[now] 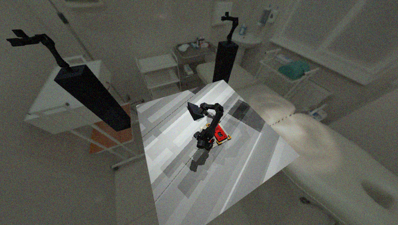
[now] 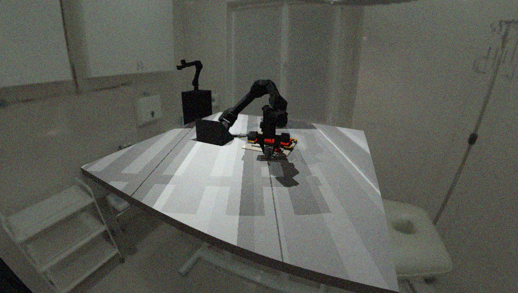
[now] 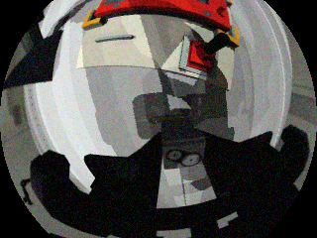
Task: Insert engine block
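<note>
One grey-striped table, dim room.

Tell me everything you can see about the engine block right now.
The engine block is a small grey, hard-looking block, seen from above in the wrist view, with two round dark holes side by side on its top face. It sits low over the striped table, in front of the red car body and apart from it, not yet in the opening. The gripper is shut on it, dark fingers on either side. Its slot is not visible.
</note>
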Robot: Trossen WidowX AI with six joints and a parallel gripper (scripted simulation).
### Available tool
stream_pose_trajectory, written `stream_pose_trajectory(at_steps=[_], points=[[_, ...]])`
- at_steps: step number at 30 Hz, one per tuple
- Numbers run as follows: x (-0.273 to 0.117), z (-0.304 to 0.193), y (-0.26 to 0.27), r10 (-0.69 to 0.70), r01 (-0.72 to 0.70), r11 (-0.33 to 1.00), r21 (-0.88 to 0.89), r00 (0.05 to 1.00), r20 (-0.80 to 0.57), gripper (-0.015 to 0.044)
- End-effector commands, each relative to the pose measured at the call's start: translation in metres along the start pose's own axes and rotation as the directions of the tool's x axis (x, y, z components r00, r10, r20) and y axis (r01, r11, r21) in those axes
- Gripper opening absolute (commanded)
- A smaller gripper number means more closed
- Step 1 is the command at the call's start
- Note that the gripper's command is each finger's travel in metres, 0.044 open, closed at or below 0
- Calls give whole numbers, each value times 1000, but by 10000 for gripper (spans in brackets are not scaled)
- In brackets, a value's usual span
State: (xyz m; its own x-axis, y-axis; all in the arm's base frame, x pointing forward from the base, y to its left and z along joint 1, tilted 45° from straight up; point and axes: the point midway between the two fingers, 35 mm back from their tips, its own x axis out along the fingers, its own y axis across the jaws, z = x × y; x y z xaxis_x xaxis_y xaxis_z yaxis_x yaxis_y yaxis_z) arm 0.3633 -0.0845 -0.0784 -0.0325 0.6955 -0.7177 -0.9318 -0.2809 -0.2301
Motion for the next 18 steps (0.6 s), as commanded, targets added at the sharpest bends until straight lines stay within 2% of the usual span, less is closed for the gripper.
stream_pose_trajectory(at_steps=[1,18], points=[[-13,-4,-1,-4,4,1000,3,1000,-10,0],[-69,-10,0,-14,15,999,37,1000,-23,0]])
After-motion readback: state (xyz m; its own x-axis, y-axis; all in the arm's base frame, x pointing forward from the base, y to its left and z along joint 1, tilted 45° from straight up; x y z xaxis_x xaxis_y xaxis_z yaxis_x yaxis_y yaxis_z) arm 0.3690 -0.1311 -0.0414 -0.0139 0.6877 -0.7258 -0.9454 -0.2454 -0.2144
